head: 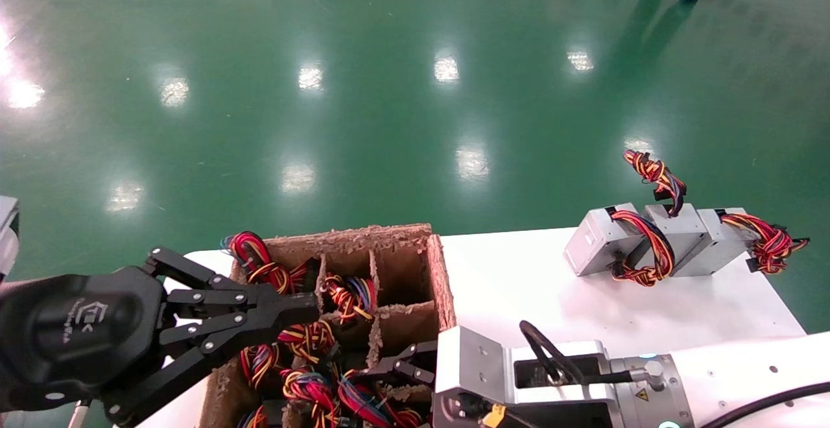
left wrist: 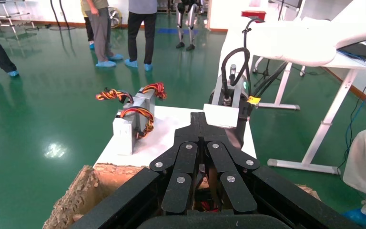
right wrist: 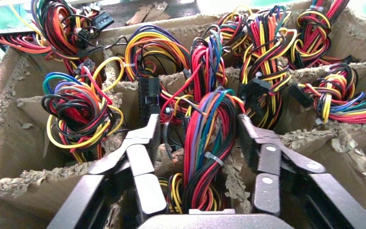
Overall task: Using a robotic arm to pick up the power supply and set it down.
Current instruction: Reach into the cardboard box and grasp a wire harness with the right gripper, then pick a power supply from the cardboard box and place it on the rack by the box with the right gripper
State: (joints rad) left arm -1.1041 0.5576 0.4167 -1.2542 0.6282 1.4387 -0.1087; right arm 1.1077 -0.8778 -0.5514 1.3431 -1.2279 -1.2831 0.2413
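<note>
The power supply (head: 718,246), a small grey metal box with a knotted red-and-yellow wire bundle (head: 770,244), lies on the white table (head: 519,285) at the far right end of a row of three grey boxes. The robotic arm (head: 726,376) is my right one. Its gripper (right wrist: 199,126) is open, low inside the divided cardboard box (head: 442,272), with its fingers on either side of a multi-coloured wire bundle (right wrist: 205,138) and not touching it. My left gripper (head: 305,310) is shut on nothing, hovering over the box's left side.
Two similar grey boxes (head: 600,240) with bundles that include blue strands lie beside the power supply. The cardboard compartments hold several tangled wire bundles (right wrist: 76,109). People (left wrist: 140,28) stand on the green floor beyond the table.
</note>
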